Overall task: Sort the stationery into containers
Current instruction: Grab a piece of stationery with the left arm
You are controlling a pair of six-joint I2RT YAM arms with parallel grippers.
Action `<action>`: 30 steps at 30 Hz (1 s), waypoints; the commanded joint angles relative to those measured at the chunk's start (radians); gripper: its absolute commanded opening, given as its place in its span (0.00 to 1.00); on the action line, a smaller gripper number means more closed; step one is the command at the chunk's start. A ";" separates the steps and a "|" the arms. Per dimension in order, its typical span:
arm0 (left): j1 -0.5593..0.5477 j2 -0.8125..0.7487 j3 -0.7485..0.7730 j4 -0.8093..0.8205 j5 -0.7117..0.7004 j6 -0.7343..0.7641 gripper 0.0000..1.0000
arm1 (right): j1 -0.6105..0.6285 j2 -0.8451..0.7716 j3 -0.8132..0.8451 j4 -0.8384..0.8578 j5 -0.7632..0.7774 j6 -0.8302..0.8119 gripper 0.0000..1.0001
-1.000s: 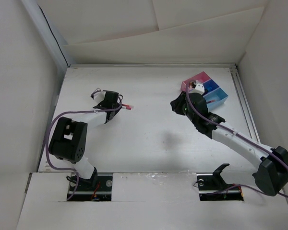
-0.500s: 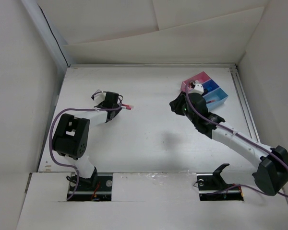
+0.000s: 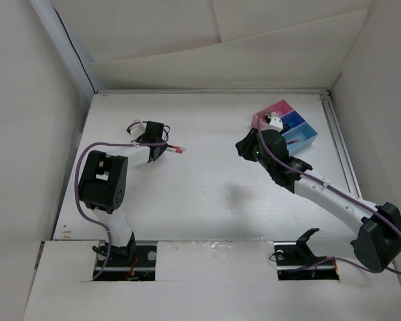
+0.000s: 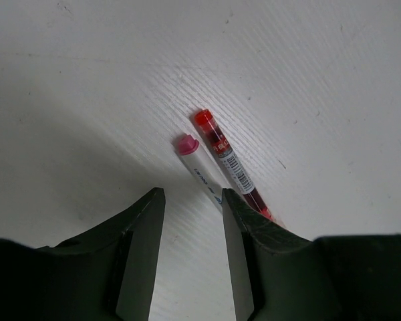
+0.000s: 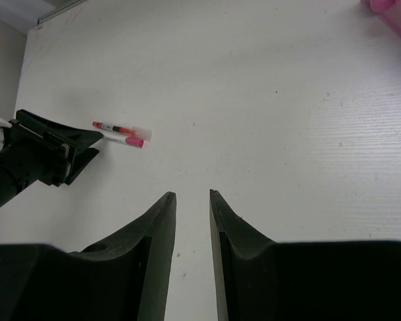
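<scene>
- Hovering low over the tabletop (image 4: 87, 80), the left pincer (image 4: 192, 195) shows a narrow gap between its jaws and nothing in it; the pens lie just ahead, their near ends running in under one of its fingers
- Two pens side by side, touching or close to it: a red pen (image 4: 228, 160) with a clear barrel and a printed label, and a pink-capped pen (image 4: 195, 160) with a white barrel; both lie flat on the left of the tabletop, well apart from the trays (image 3: 306, 134) at the far right
- Handling, as I read it: light, stiff, thin plastic; smooth and round, so apt to roll or skid if nudged from one side; not fragile
- Where to take hold: across the barrel near its middle, jaws square to its length, so it hangs level; a grip at an end would likely let it swing
- The catch: the pair lie so close that closing on one may pinch or flick the other; the red pen's outer side is free, so it looks the easier first pick
- Right pincer (image 5: 190, 197) hangs over bare tabletop between pens and trays; jaws narrowly parted, empty
</scene>
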 commanded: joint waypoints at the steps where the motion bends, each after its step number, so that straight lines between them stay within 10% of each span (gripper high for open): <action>1: 0.002 0.001 0.031 -0.043 0.006 0.002 0.36 | 0.007 0.001 0.022 0.048 -0.005 -0.014 0.33; 13: 0.002 0.072 0.180 -0.253 -0.083 0.065 0.27 | 0.007 -0.087 0.012 0.048 -0.005 -0.023 0.34; 30: 0.002 -0.089 0.059 -0.121 -0.033 0.026 0.33 | -0.002 -0.109 0.002 0.048 -0.033 -0.041 0.34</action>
